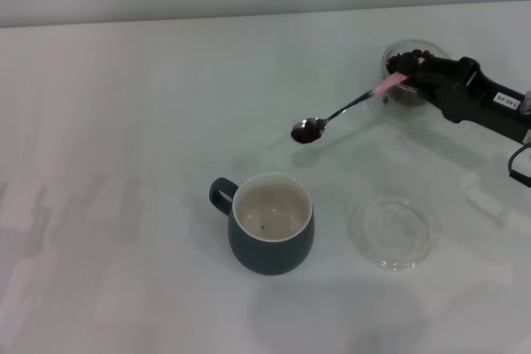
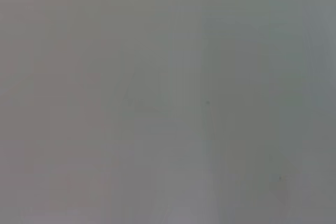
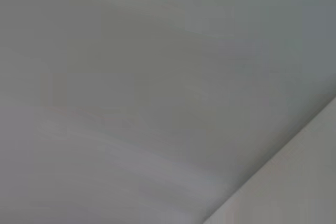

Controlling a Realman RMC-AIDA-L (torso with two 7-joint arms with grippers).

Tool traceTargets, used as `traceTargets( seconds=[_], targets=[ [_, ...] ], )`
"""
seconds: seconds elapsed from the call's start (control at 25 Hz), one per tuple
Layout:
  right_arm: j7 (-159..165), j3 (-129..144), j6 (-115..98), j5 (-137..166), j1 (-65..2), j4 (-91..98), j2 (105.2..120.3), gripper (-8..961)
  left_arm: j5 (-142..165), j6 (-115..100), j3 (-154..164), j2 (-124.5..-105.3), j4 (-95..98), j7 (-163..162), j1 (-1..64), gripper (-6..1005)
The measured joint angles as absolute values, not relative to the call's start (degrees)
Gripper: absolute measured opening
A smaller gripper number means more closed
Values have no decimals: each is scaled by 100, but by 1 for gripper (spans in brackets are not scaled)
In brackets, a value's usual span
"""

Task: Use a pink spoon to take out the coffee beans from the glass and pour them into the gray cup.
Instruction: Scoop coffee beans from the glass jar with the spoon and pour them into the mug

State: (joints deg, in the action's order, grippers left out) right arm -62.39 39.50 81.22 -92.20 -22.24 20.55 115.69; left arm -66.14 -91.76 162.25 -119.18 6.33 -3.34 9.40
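In the head view, my right gripper point(image 1: 412, 79) is shut on the pale pink handle of the pink spoon point(image 1: 344, 110). The spoon's silver bowl point(image 1: 305, 131) holds dark coffee beans in the air, above and to the right of the gray cup point(image 1: 270, 224). The cup stands upright with a bean or two on its cream inside. The glass point(image 1: 408, 80) with coffee beans point(image 1: 406, 58) stands at the far right, partly hidden behind the gripper. The left gripper is out of view. Both wrist views show only plain blurred surface.
A flat shallow clear round dish point(image 1: 391, 232) lies on the white table point(image 1: 124, 163) to the right of the cup. The right arm point(image 1: 489, 105) reaches in from the right edge.
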Motion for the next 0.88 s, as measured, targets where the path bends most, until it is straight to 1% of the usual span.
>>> traceTargets(
  seconds=[0.4, 0.88],
  targets=[
    [-6624, 4092, 8511, -9227, -2381, 1565, 11604, 151, -6621, -9176, 16204, -11908, 633, -334, 973, 552],
    [-8135, 4195, 8689, -9184, -2494, 1402, 11560, 151, -6654, -9174, 16198, -11894, 586, -334, 1008, 554]
  ],
)
